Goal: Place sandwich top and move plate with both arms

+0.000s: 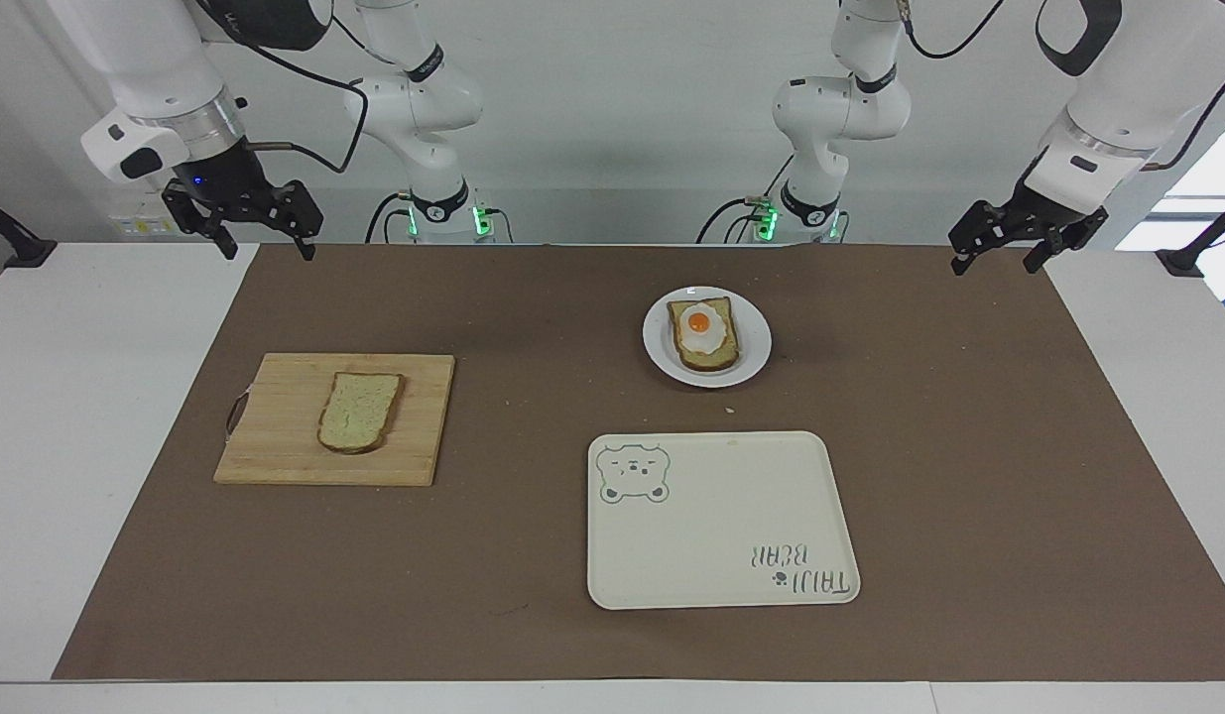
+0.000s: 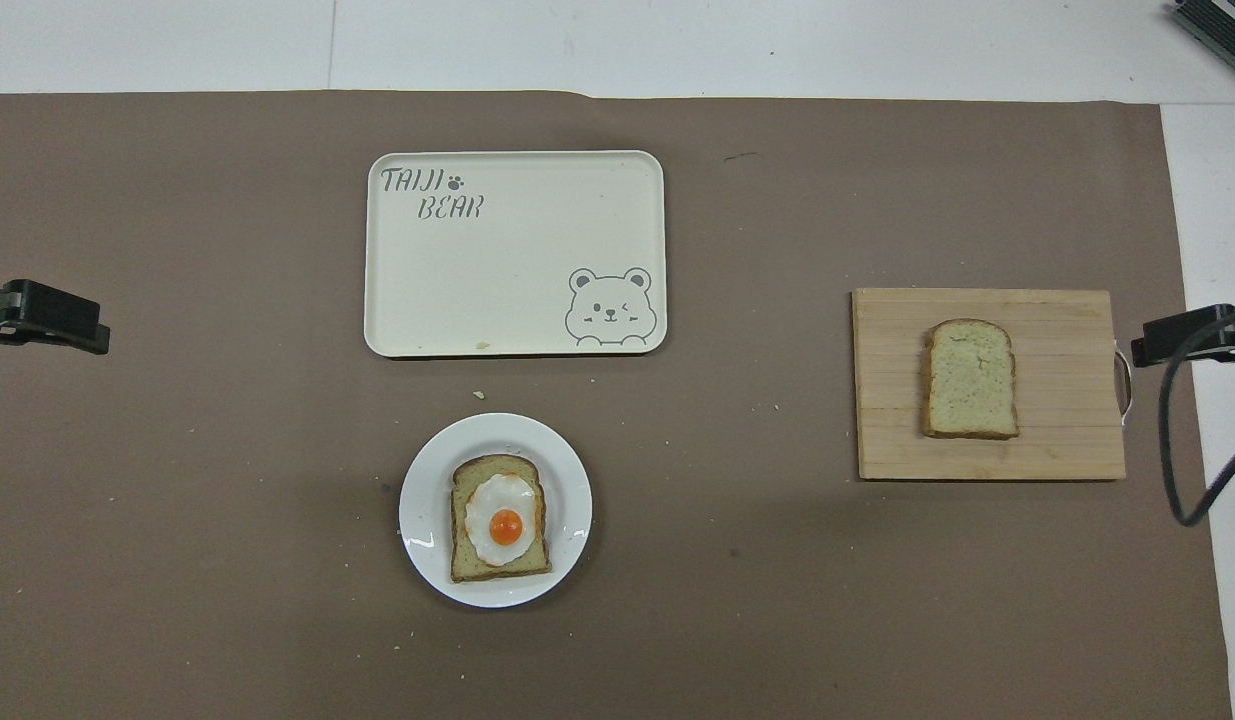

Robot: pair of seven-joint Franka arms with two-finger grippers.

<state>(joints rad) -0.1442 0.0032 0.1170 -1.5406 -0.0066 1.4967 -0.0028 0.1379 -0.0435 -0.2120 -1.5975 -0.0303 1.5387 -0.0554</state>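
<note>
We see the bread (image 1: 361, 412) on the board (image 1: 275, 436) at the facing view's left, the plate (image 1: 756, 337) at centre. Both grippers, left (image 1: 1001, 252) and right (image 1: 265, 243), wait spread in the upper corners.

1. The white counter (image 1: 96, 416) carries a brown mat (image 1: 533, 327).
2. On the mat, toward the right arm's end: a wooden cutting board (image 1: 275, 436).
3. Toward the left arm's end: a white plate (image 1: 757, 342), with the cream bear tray (image 1: 721, 535) farther from the robots, near it.
</note>
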